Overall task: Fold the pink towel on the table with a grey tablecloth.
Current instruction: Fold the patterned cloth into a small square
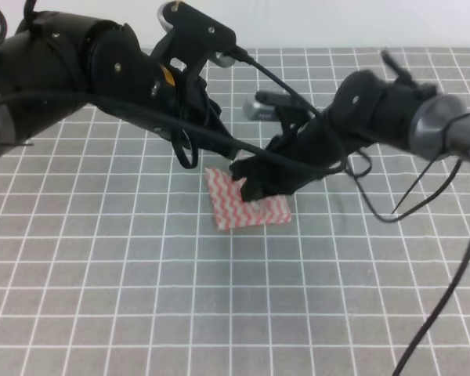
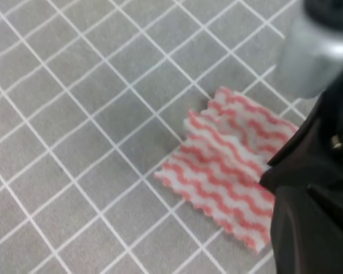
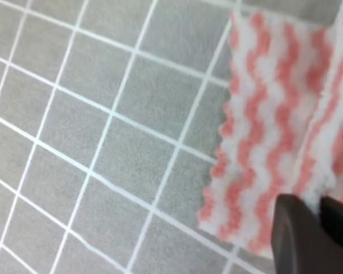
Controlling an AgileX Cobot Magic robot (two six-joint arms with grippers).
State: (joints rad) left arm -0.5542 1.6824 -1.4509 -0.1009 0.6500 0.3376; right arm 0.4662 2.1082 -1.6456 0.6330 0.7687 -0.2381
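Observation:
The pink towel (image 1: 239, 210) lies on the table with a grey tablecloth (image 1: 141, 298), near the middle, with one part folded over. My right gripper (image 1: 254, 186) reaches in from the right and sits on the towel's far right part. In the right wrist view its fingertips (image 3: 294, 228) pinch a raised fold of the towel (image 3: 268, 125). My left gripper (image 1: 233, 160) reaches in from the upper left and ends just above the towel's far edge, and I cannot make out its jaws. The left wrist view shows the towel (image 2: 223, 171) with a ridge across it, beside the right arm (image 2: 311, 194).
Black cables (image 1: 376, 207) hang from the right arm over the cloth to the right of the towel. The two arms come close together above the towel. Only grid cloth (image 1: 102, 258) shows around it.

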